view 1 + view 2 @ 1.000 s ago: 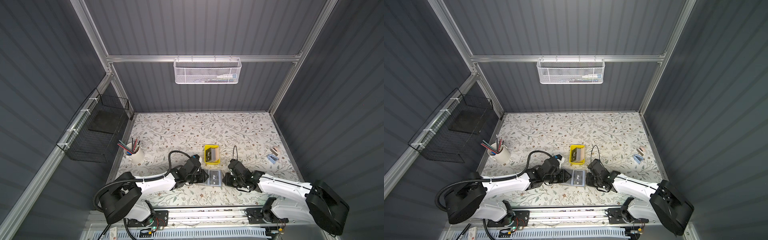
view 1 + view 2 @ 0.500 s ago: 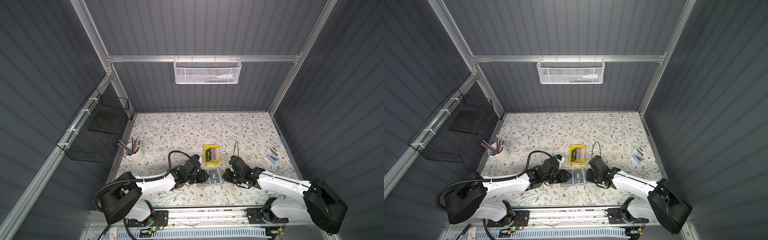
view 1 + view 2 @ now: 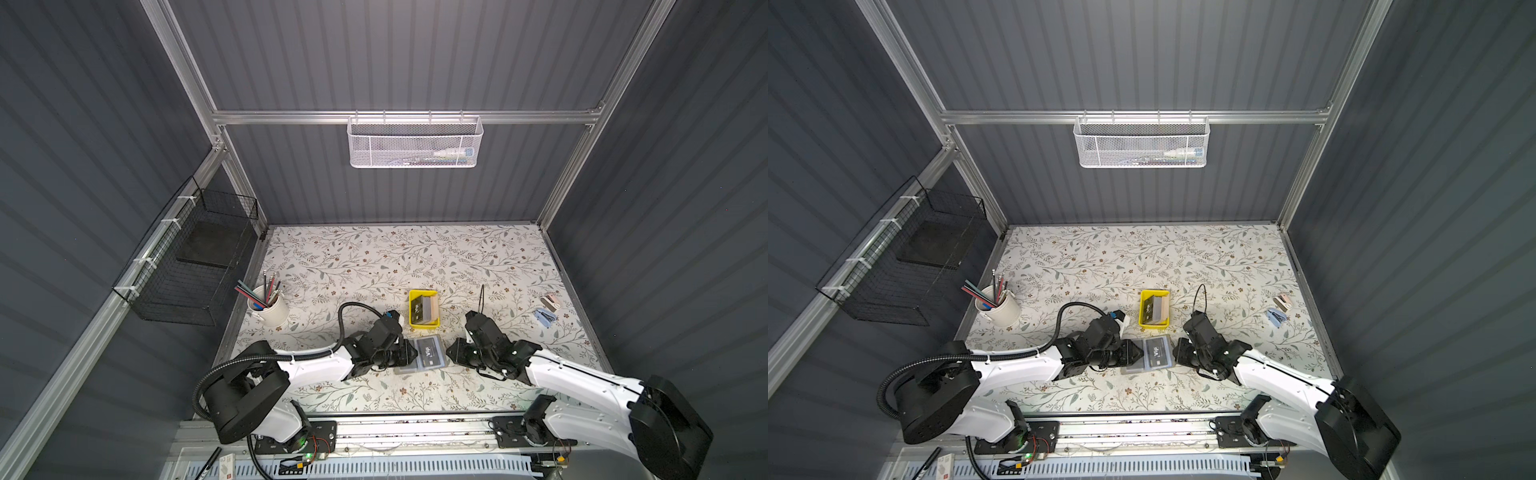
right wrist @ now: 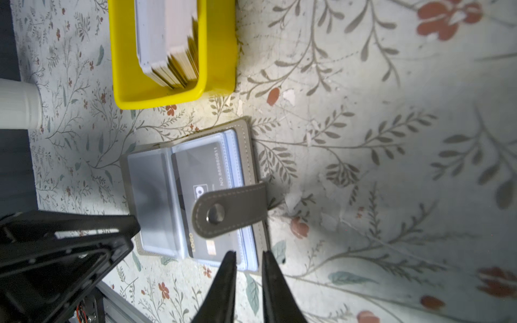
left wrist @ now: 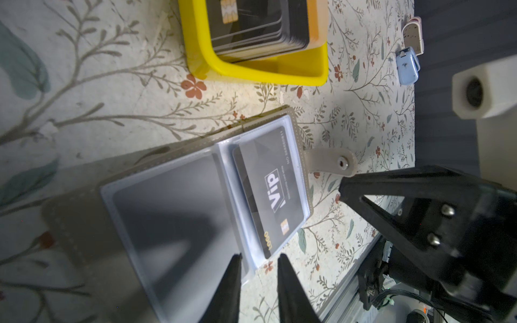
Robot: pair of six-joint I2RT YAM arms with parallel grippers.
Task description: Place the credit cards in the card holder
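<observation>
The grey card holder (image 3: 428,353) (image 3: 1156,352) lies open on the table between my two grippers. A black VIP credit card (image 5: 268,190) (image 4: 201,167) sits in its right sleeve; the left sleeve (image 5: 167,201) looks empty. The snap strap (image 4: 229,207) stands raised off the holder's right edge. More credit cards (image 3: 423,309) (image 5: 260,25) stand stacked in the yellow tray (image 3: 424,325) behind it. My left gripper (image 3: 413,355) (image 5: 258,256) hovers narrowly open at the holder's left half. My right gripper (image 3: 448,353) (image 4: 249,253) is narrowly open at its right edge, gripping nothing.
A white cup of pencils (image 3: 268,309) stands at the left. Small blue (image 3: 544,316) and pink (image 3: 550,301) items lie at the right. A black wire basket (image 3: 195,266) hangs on the left wall, a white mesh basket (image 3: 415,141) on the back wall.
The holder still lies open, its left half laid out toward the left gripper. The right gripper has shifted slightly along the holder's right edge and its jaws have parted a little.
</observation>
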